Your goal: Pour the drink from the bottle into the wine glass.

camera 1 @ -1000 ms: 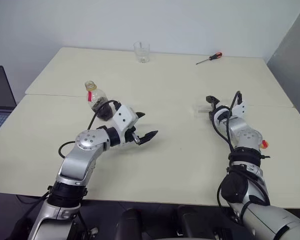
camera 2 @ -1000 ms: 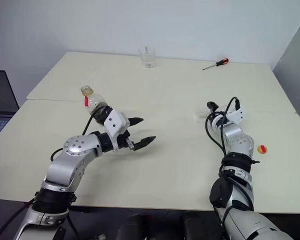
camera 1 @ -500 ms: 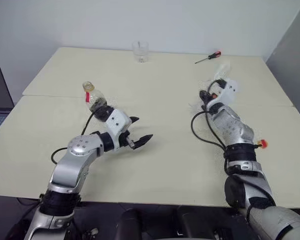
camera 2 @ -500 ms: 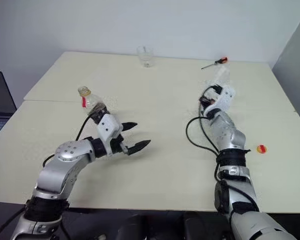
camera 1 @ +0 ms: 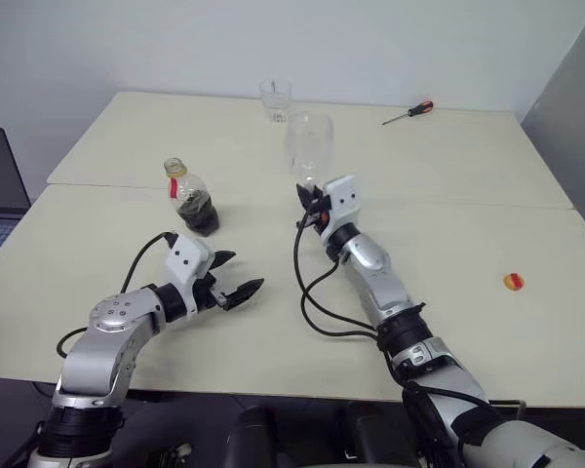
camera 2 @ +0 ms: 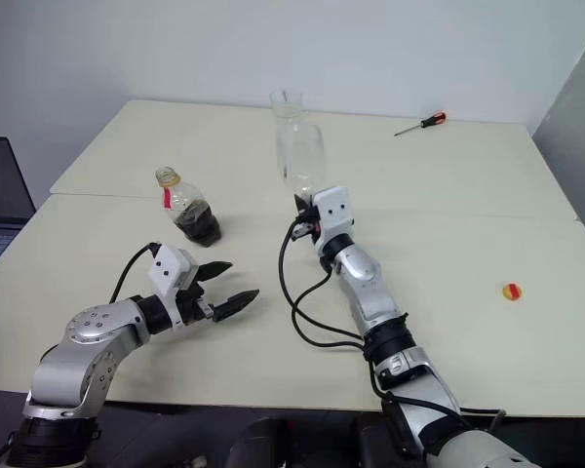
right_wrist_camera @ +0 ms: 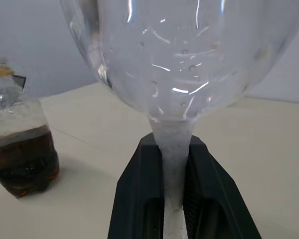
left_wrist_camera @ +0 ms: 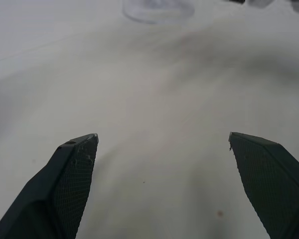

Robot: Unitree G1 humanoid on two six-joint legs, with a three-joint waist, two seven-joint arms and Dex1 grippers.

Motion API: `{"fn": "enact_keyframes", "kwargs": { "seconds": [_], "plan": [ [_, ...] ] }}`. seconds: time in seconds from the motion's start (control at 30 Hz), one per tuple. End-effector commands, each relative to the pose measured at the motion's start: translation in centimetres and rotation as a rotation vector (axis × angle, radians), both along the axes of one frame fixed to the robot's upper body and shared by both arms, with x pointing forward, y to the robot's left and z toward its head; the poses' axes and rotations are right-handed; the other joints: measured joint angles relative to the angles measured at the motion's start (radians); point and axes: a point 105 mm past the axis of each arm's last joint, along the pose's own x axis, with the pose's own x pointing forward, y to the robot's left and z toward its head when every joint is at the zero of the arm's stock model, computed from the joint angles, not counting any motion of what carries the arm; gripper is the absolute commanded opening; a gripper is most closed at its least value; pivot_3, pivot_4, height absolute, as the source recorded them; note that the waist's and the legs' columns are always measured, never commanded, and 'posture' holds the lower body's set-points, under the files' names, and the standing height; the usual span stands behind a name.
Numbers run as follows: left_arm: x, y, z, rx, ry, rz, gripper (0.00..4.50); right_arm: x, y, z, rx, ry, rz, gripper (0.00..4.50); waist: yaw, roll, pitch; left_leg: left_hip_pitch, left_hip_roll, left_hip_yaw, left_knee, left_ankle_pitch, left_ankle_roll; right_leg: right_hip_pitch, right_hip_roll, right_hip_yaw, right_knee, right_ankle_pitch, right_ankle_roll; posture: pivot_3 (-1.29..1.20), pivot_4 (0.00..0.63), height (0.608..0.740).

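At counter point(camera 1: 448, 322) centre, right pincer point(right_wrist_camera: 173, 199) clamps the fragile glass point(camera 1: 308, 151) by its thin stem; left pincer point(camera 1: 236, 275) released beside the light, squashy bottle point(camera 1: 191, 198); grip its body.

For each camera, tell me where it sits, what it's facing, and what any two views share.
Head stereo pair: looks forward and down over the table; both arms, bottle, screwdriver.
Left wrist: along the open left gripper, onto bare tabletop.
Right wrist: along the right gripper, shut on the wine glass stem.
Shared: bottle and wine glass appear in head and right wrist views.
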Motion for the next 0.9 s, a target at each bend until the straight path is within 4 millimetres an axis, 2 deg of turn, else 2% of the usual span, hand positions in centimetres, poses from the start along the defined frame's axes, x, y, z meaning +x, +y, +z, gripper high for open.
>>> {"fn": "enact_keyframes", "kwargs": {
  "seconds": [0.03,0.33,0.63,0.8,0.87,0.9],
  "plan": [
    [-0.2,-0.2,1.3,-0.007,-0.037,-0.017,4.5,0.6,-0.2,0.7,0.02,-0.06,-0.034,0.17,0.0,0.0,0.0,0.0,0.0,0.0,0.0,0.0,0.0,0.0,0.0,0.0,0.0,0.0,0.0,0.0,0.15,0.74],
    [0.8,-0.8,1.8,-0.014,-0.08,0.0,4.5,0.9,-2.5,-4.1,-0.107,-0.002,-0.098,0.17,-0.002,0.0,0.0,0.0,0.0,0.0,0.0,0.0,0.0,0.0,0.0,0.0,0.001,0.0,0.0,0.0,0.15,0.74],
    [1.6,-1.3,2.2,-0.018,-0.092,-0.008,4.5,0.2,-2.5,-6.5,-0.157,0.053,-0.041,0.17,-0.002,-0.001,-0.001,0.002,0.0,0.0,0.0,0.0,0.0,0.001,0.0,0.0,0.002,0.0,0.0,0.0,0.15,0.74],
    [1.8,-1.1,2.2,-0.007,-0.096,-0.006,4.5,0.1,-2.5,-6.8,-0.149,0.073,-0.02,0.17,-0.002,-0.001,-0.001,0.003,0.0,0.0,0.0,0.0,0.0,0.001,0.0,0.0,0.003,0.0,0.0,0.0,0.15,0.74],
    [1.9,-1.1,2.2,-0.007,-0.098,-0.004,4.5,0.2,-2.6,-6.8,-0.15,0.08,-0.021,0.9,-0.002,-0.001,-0.001,0.003,0.0,0.0,0.001,0.0,0.0,0.001,0.0,0.0,0.004,0.0,0.0,0.0,0.15,0.74],
    [1.9,-1.1,2.3,-0.006,-0.1,-0.003,4.5,0.3,-2.6,-6.8,-0.149,0.084,-0.021,1.12,-0.002,-0.001,-0.001,0.003,0.0,0.0,0.001,0.0,0.0,0.001,0.0,0.0,0.004,0.0,0.0,0.0,0.15,0.74]
  ]
}}
